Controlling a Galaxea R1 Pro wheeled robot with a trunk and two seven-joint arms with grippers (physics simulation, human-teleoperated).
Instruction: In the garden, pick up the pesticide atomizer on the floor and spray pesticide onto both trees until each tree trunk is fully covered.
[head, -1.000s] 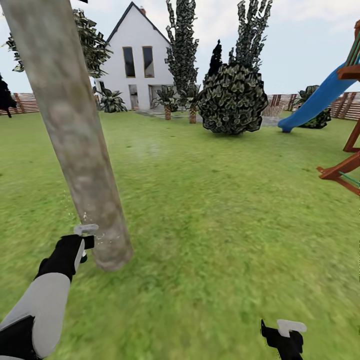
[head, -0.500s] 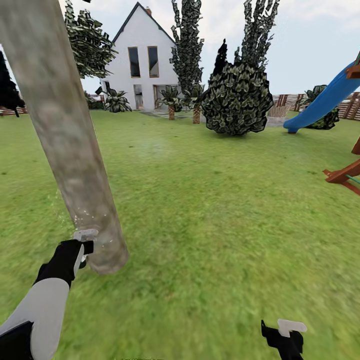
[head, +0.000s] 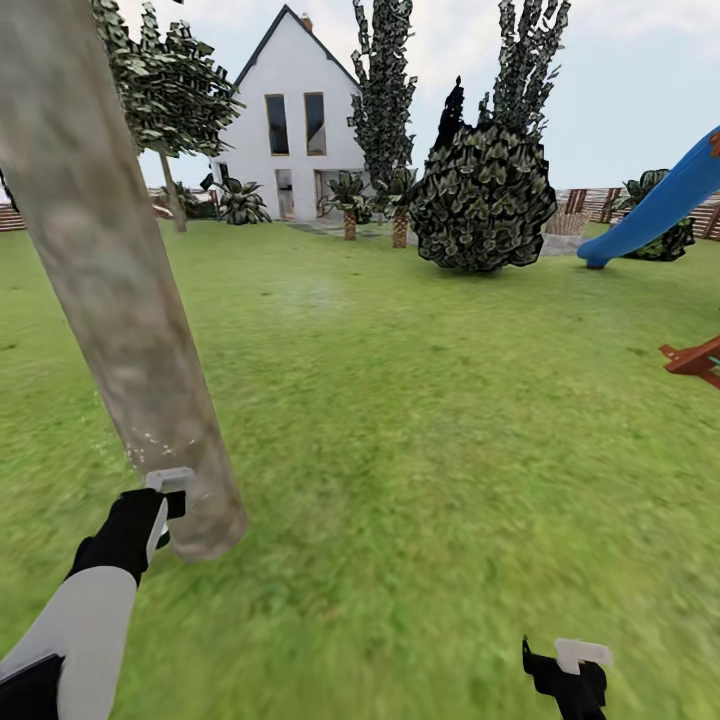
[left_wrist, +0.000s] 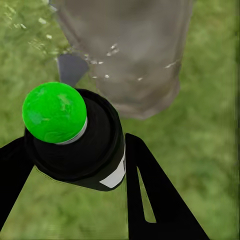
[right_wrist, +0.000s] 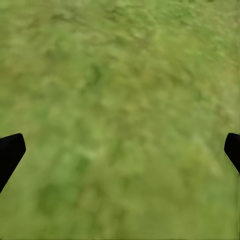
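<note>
Only white band (left_wrist: 116, 177) on atomizer (left_wrist: 80, 145)

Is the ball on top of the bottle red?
No, the tip of the pesticide atomizer held in the left gripper glows bright green.

No text, label, brand, number or sign can be read anywhere. The pesticide atomizer (left_wrist: 75, 145) carries a small white band on its dark body, just below its green tip, but the band is blank as far as can be made out. The white house (head: 290, 150) behind the tree trunk (head: 120, 300) shows no lettering on its wall or windows, and the blue slide (head: 655, 210) to the right of the house bears no markings either.
</note>
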